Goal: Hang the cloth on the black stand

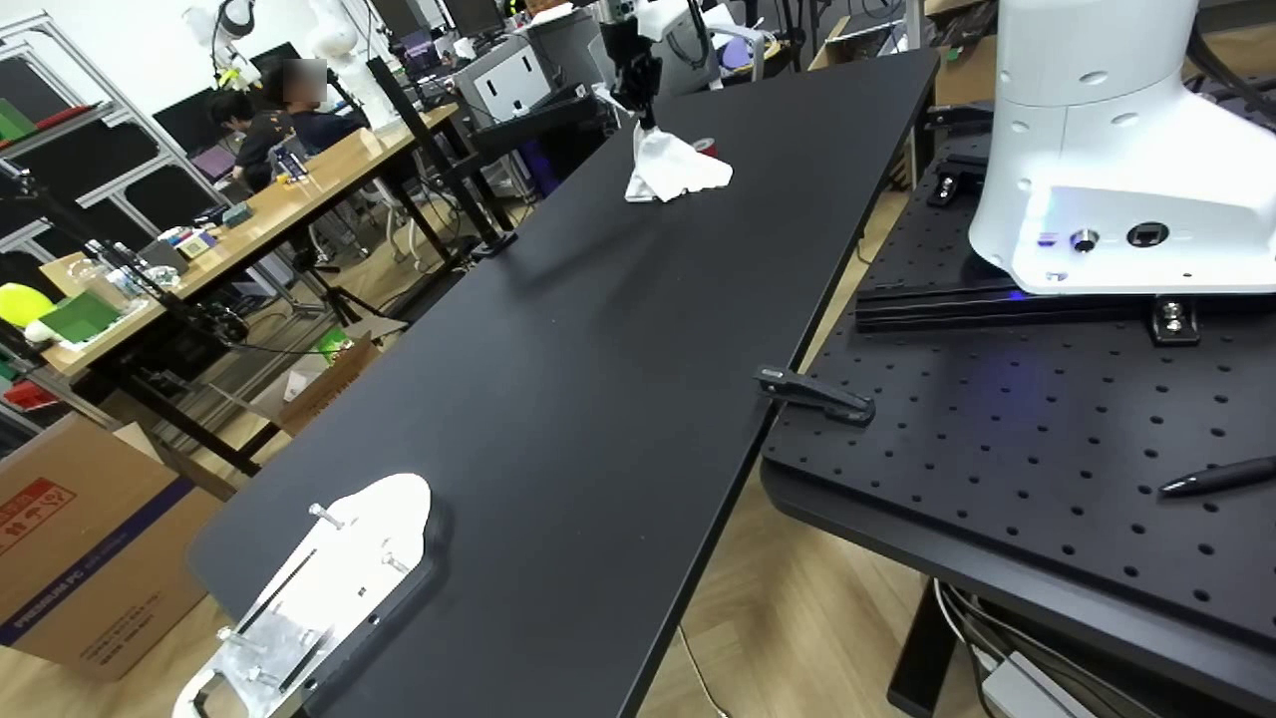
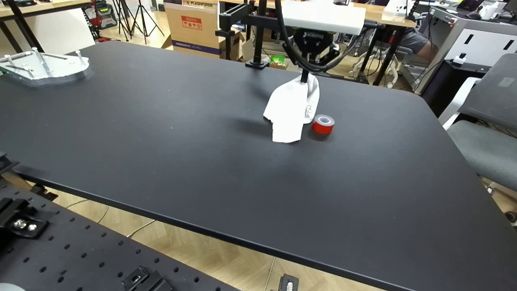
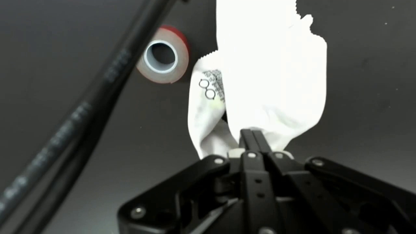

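Board [image 2: 60, 66]: sitting far L on counter [image 2: 194, 161] in an exterior view
Stand [image 2: 259, 44]: standing @ counter's far edge
Cloth [image 2: 288, 105]: hanging R of stand, apart; can't tell if btm's touching counter
Jaws: clenching cloth's top, pointing dn
Tape [image 2: 323, 127]: sitting just R of cloth

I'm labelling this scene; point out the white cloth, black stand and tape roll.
White cloth [image 3: 266, 71]: wrist view, its broad plain part.
Black stand [image 2: 259, 43]: in an exterior view, its upright post.
Tape roll [image 2: 322, 128]: in an exterior view, its red side.
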